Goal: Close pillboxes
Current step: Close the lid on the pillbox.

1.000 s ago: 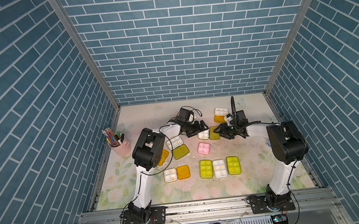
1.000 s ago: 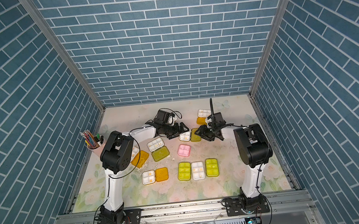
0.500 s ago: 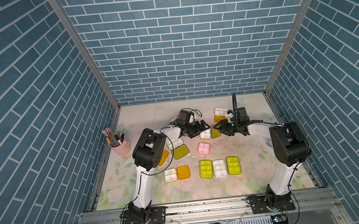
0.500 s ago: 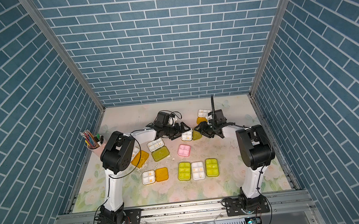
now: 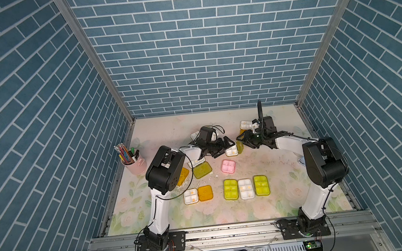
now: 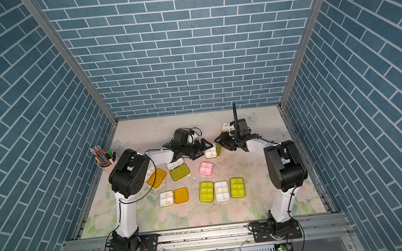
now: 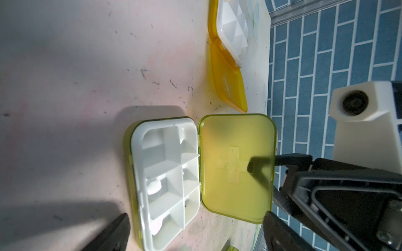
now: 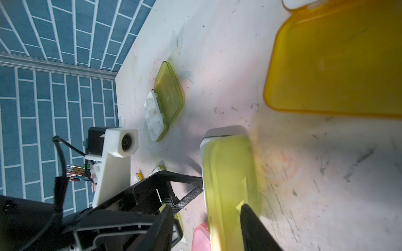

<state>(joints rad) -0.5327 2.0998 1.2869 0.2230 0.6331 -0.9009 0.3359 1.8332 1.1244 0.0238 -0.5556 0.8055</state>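
Biggest thing first: the floral table (image 5: pixel 285 206), with both arms reaching to its far middle and meeting at one box.

The left gripper (image 7: pixel 196 215) has its jaws spread wide, one finger on either side of the open yellow-green pillbox (image 7: pixel 165 180), and it isn't squeezing it. The right gripper (image 5: pixel 243 142) comes in from the right with its jaws partly apart and nothing clamped. One finger (image 7: pixel 291 160) reaches behind the box's lid (image 7: pixel 237 139), which stands roughly upright on its hinge. The tip shows dark through the plastic, so it looks pressed on the outer face.

Just beyond sits an open orange pillbox (image 7: pixel 228 54).

Near the front there's a row of shut ones: a green box (image 5: pixel 230 189), a clear box (image 5: pixel 246 189) and a second green box (image 5: pixel 261 185). A shut pink box (image 5: pixel 228 166) sits just behind them. On the left, an orange-lidded box (image 5: pixel 198 194) and a green-lidded box (image 5: pixel 200 167) lie open.

A white pill (image 7: pixel 154 187) sits in the tray between the jaws.
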